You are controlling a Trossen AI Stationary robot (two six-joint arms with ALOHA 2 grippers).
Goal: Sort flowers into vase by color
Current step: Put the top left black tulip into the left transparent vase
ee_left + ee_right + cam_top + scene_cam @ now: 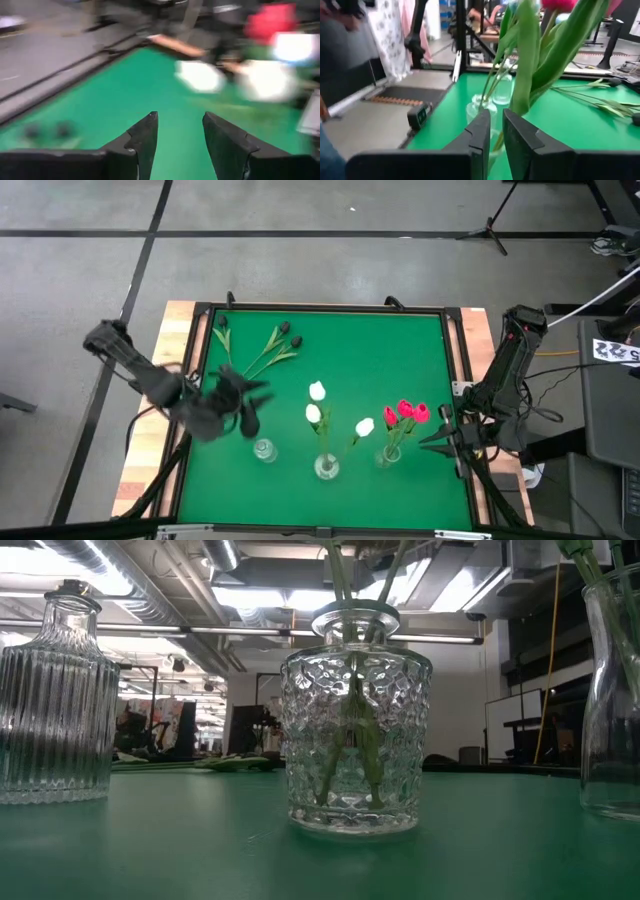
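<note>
Black flowers (270, 345) lie flat on the far left of the green mat (360, 360). White flowers (316, 412) stand with their stems in the middle glass vase (326, 467), and red flowers (405, 413) stand in the right vase (388, 455). A ribbed vase (264, 450) at the left holds nothing. My left gripper (179, 137) hovers above the mat's left side, between the black flowers and the ribbed vase; it is open with nothing between its fingers. My right gripper (498, 135) waits shut at the mat's right edge, just right of the red flowers' leaves (525, 75).
A black frame (455, 350) borders the mat, with wooden table edge (175, 340) outside it at the left. The three vases stand in a row near the mat's near edge, seen close up in the low view: ribbed (55, 700), dimpled (355, 730), right (612, 690).
</note>
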